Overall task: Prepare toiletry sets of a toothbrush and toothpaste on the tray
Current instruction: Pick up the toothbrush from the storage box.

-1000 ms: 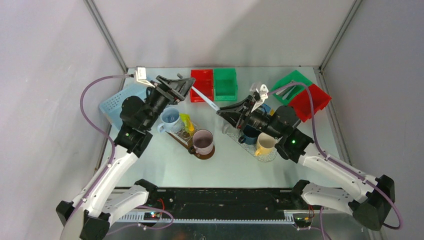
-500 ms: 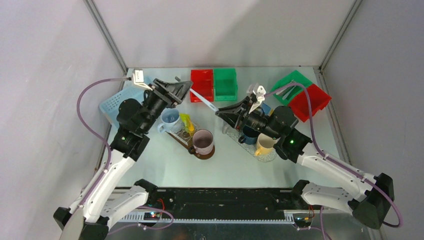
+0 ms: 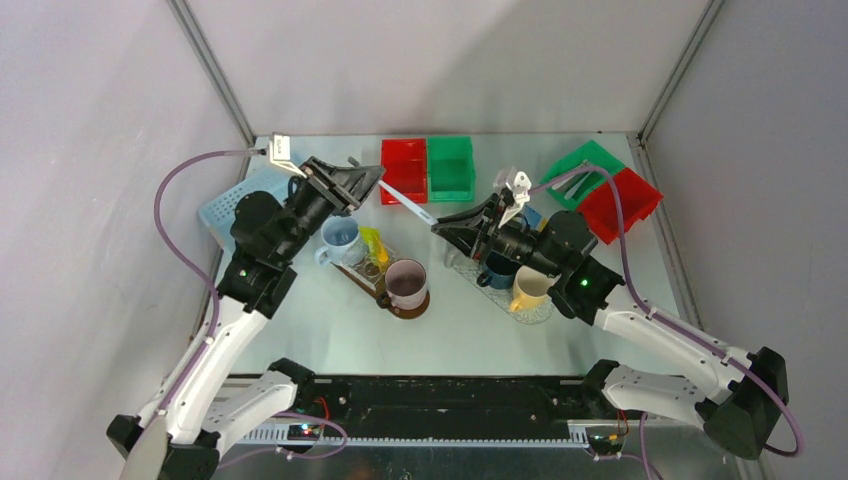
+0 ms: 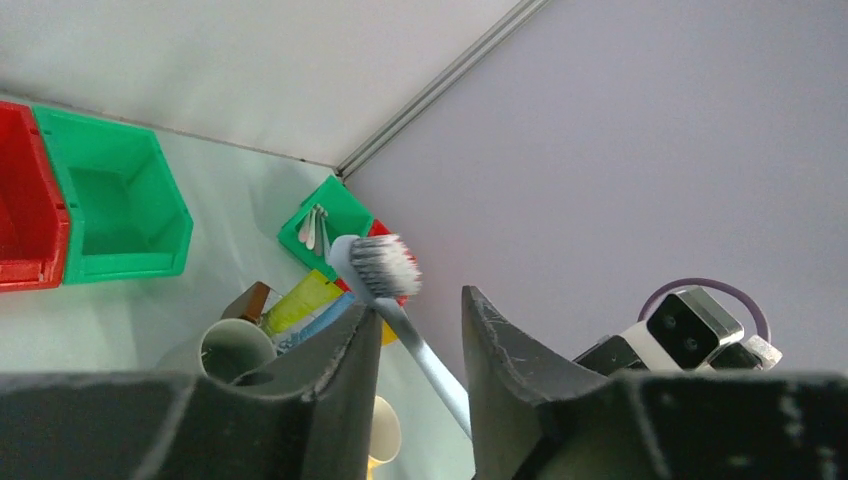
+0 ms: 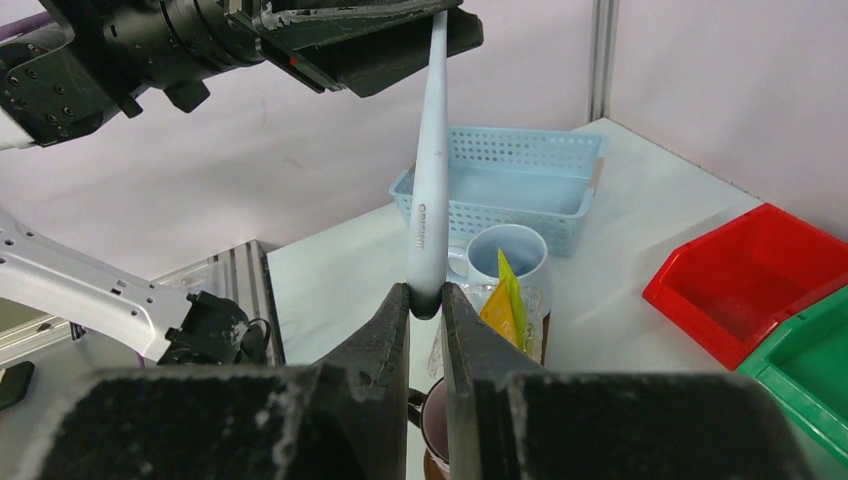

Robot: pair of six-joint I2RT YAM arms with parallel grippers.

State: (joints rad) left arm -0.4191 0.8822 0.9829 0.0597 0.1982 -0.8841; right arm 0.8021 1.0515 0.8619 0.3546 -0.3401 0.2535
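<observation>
Top view: toothbrush (image 3: pixel 410 203) hangs in mid-air above the counter (image 3: pixel 330 330), bridging the arms. Left hand (image 3: pixel 372 178) at the brush end, right hand (image 3: pixel 438 224) at the handle end. Over the last second the left jaws have narrowed round it.

Left wrist: neck runs between the fingers (image 4: pixel 350 370). A gap shows on one side, so the left hand is closing, not yet pinching.

Right wrist: right hand clenched on the handle butt.

Judgement: handover under way; right should hold until left clamps; brush not yet placed
</observation>
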